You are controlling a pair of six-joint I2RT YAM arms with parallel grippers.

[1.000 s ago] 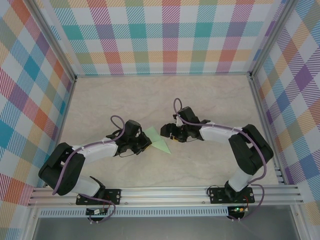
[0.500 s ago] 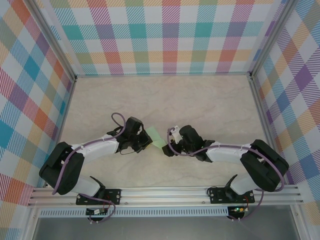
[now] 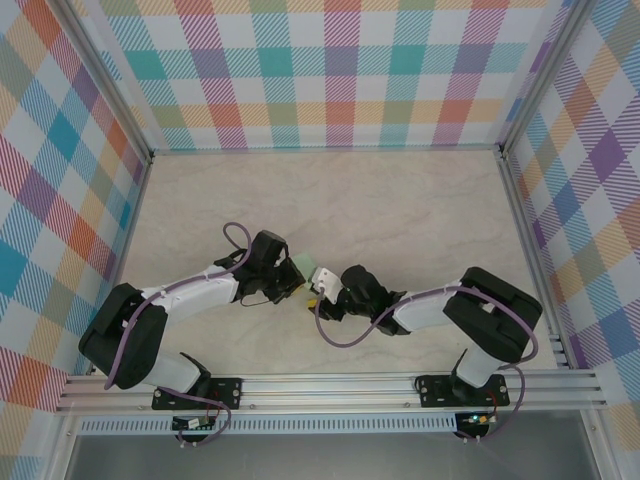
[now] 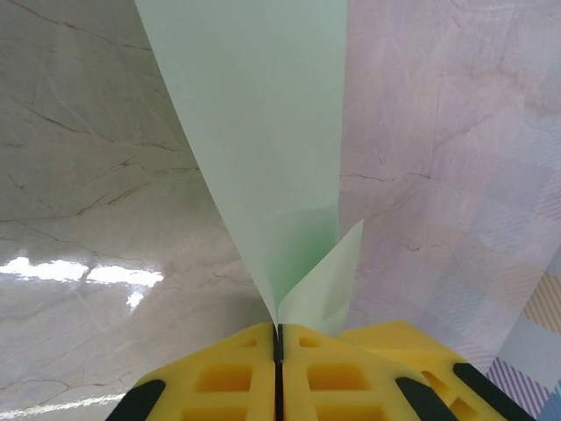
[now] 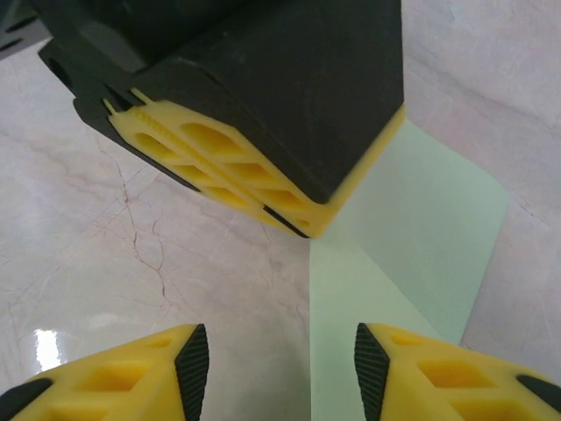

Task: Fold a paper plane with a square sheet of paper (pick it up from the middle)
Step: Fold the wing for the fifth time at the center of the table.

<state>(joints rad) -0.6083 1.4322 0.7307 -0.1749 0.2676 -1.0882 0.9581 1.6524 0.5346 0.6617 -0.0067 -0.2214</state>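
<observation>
The pale mint-green sheet of paper is folded into a narrow pointed shape, its tip pinched in my left gripper, whose yellow jaws are shut on it. From above, a small green patch of the paper shows beside the left gripper. My right gripper sits just to the right, facing it. In the right wrist view the right gripper is open, its fingers straddling the folded edge of the paper just below the left gripper.
Marble-patterned tabletop spreads behind both arms. Plaid walls enclose the back and sides. An aluminium rail with the arm bases runs along the near edge.
My right arm has swung left and nearer, bringing its gripper up to the left gripper, and its jaws have narrowed. The left gripper stays shut on the paper, which shows less from above.
</observation>
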